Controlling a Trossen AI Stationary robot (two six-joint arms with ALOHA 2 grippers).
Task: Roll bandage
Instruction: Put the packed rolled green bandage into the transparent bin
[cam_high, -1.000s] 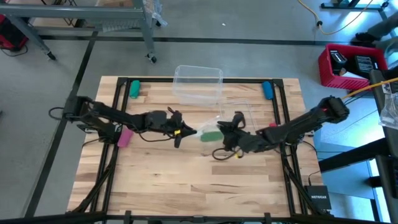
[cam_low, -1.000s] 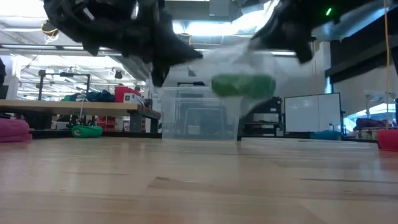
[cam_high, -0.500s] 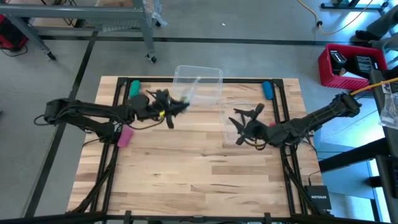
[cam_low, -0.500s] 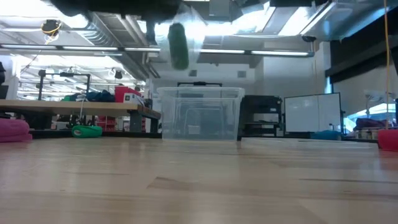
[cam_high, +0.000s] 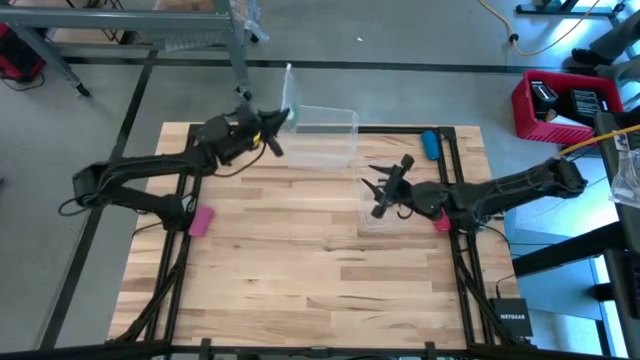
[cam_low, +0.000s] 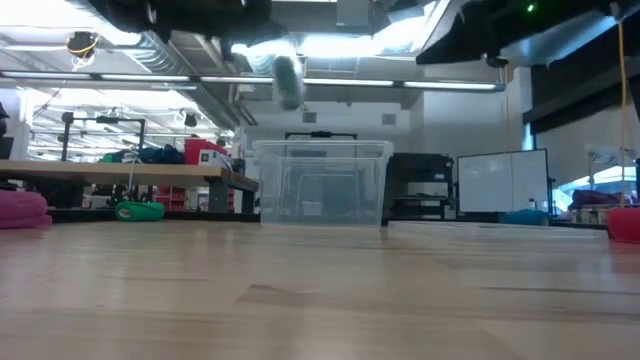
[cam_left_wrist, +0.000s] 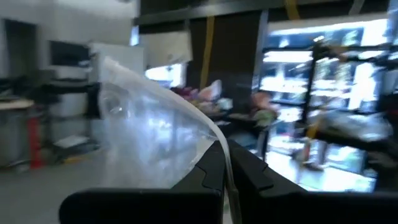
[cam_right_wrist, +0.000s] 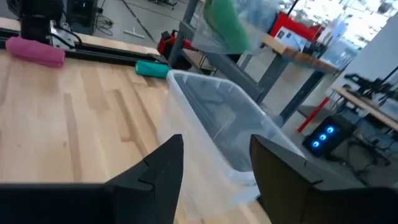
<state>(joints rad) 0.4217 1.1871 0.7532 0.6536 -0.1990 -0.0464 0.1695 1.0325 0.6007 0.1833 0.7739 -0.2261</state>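
A clear plastic bag (cam_left_wrist: 149, 130) with a small green roll (cam_low: 288, 80) inside it hangs high over the table's far side. My left gripper (cam_high: 278, 122) is shut on the bag. The roll also shows in the right wrist view (cam_right_wrist: 225, 25), above a clear plastic bin (cam_high: 322, 138) that stands on the table's far edge. My right gripper (cam_high: 381, 190) is open and holds nothing, right of the table's middle and clear of the bag. The bandage is in view. My left gripper pinches a thin edge of the clear bag (cam_left_wrist: 219, 144) between its two fingers. The fingers come about level from the table's left. The bag is lifted clear, above the bin's left end, and the green roll sits in the part beyond the fingertips.
A teal roll (cam_high: 215, 141) and a blue roll (cam_high: 430, 145) lie at the table's far corners. A pink roll (cam_high: 201, 221) lies at the left, and a pink thing (cam_high: 441, 222) shows by the right arm. A clear plastic piece (cam_high: 372, 208) lies under the right gripper.
My left gripper has carried the bag with the green roll up and from the table's middle toward the far edge, over the bin. It turned as it went. My right gripper has opened, let go of the bag and drawn back a little toward the table's right.
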